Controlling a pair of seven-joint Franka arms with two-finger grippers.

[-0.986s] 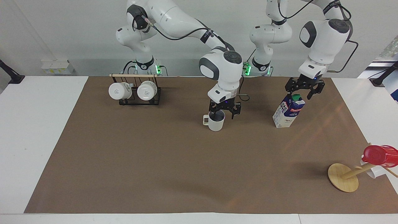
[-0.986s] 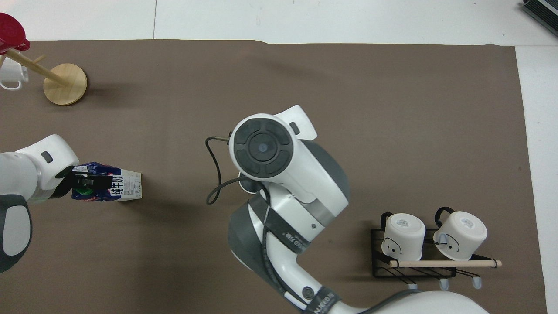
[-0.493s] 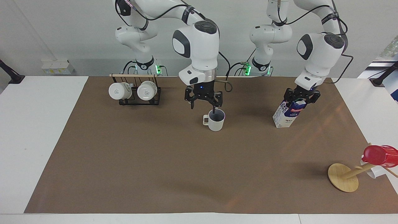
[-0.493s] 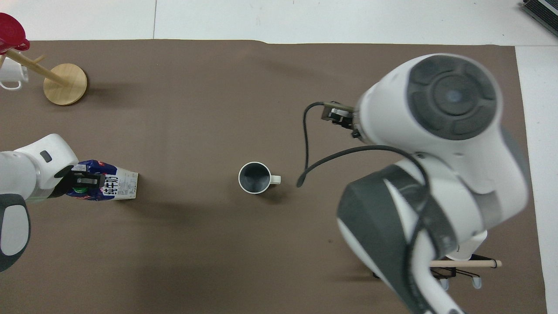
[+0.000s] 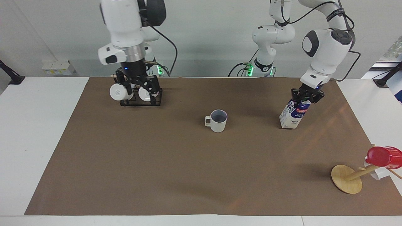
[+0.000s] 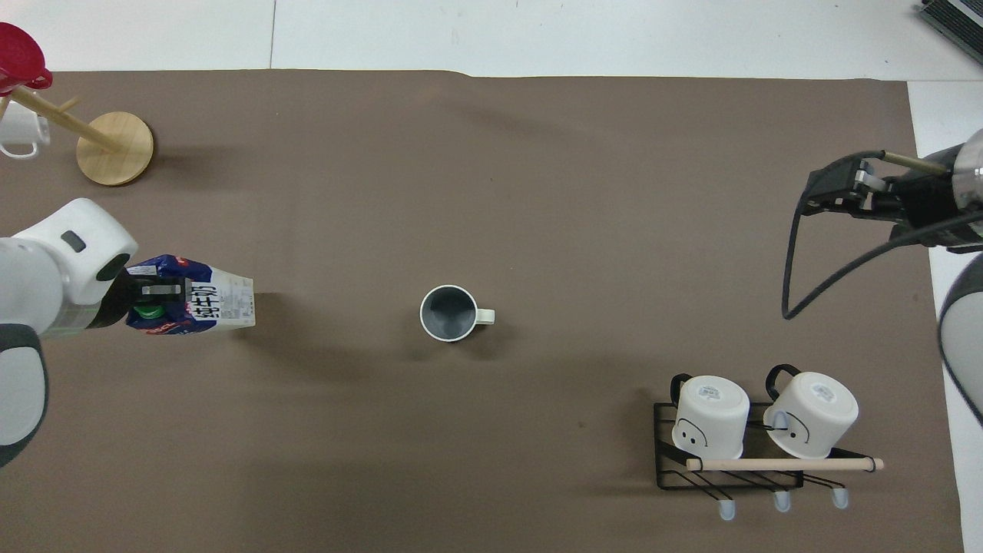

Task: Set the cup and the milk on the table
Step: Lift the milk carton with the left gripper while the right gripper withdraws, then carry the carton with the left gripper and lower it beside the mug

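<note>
The off-white cup [image 5: 218,121] stands upright and alone on the brown sheet of the table [image 5: 157,163], handle toward the right arm's end. In the overhead view the cup [image 6: 449,313] shows its grey inside. The milk [image 5: 293,113] is held just above the sheet toward the left arm's end, leaning slightly. My left gripper [image 5: 306,95] is shut on the carton's top ridge; from overhead the left gripper [image 6: 153,296] sits on the milk [image 6: 203,307] by the green cap. My right gripper [image 5: 138,87] is open and empty, up high toward the right arm's end.
A black wire rack [image 5: 138,100] with two white mugs [image 6: 710,415] stands near the robots at the right arm's end. A tilted wooden stand on a round disc [image 5: 345,179] holds a red cup [image 5: 384,156] at the left arm's end, far from the robots.
My right gripper let go of the cup, rose and swung away toward the right arm's end. My left gripper closed on the milk's top and lifted the carton slightly.
</note>
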